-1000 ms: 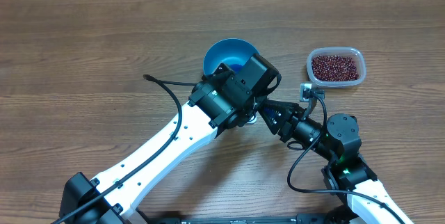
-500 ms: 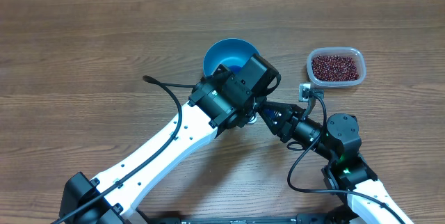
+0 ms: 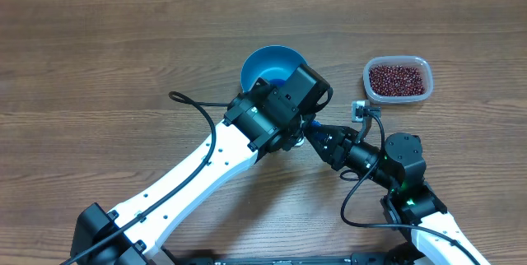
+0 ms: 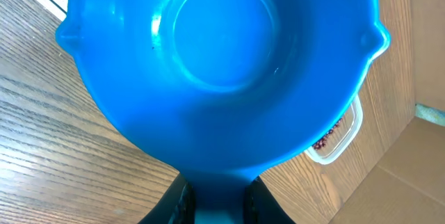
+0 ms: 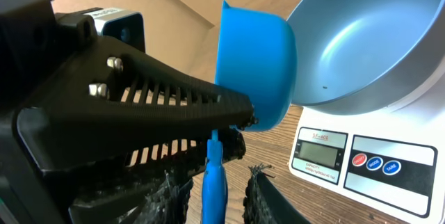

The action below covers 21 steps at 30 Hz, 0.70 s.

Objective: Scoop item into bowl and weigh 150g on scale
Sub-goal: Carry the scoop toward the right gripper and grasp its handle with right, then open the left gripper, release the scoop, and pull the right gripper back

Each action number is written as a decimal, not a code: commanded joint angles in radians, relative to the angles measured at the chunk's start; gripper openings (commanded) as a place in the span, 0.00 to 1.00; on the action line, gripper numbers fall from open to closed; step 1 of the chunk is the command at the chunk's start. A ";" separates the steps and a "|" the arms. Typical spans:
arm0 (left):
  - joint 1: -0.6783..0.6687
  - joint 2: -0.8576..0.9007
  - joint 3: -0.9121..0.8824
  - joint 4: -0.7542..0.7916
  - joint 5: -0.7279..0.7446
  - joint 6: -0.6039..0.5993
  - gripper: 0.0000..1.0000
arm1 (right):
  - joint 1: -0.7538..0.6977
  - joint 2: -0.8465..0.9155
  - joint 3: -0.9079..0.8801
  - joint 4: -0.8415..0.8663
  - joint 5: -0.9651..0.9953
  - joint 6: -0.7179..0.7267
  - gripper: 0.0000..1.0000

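Here the left tool (image 4: 219, 200) clamps the empty blue scoop (image 5: 256, 64) just beside the blue bowl (image 3: 265, 63) on the scale (image 5: 361, 158). The right tool (image 5: 217, 182) straddles the scoop's handle, with gaps showing on both sides. The beans (image 3: 398, 78) lie in the clear tub (image 3: 366, 76) on the bench (image 3: 99, 51).

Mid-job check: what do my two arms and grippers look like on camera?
Both have white links and black joints. The left arm carries a looping black cable; the right arm has one, plus a green light. The left gripper has black, slotted fingers with silver screws; the right gripper is black.
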 commanded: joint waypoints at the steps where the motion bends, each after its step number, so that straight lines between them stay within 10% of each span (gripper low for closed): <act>1: -0.002 0.007 0.005 0.004 0.004 -0.022 0.04 | 0.010 -0.002 0.023 0.002 -0.013 -0.001 0.28; 21: -0.002 0.007 0.005 0.003 0.021 -0.022 0.04 | 0.009 -0.002 0.023 0.025 0.011 -0.001 0.14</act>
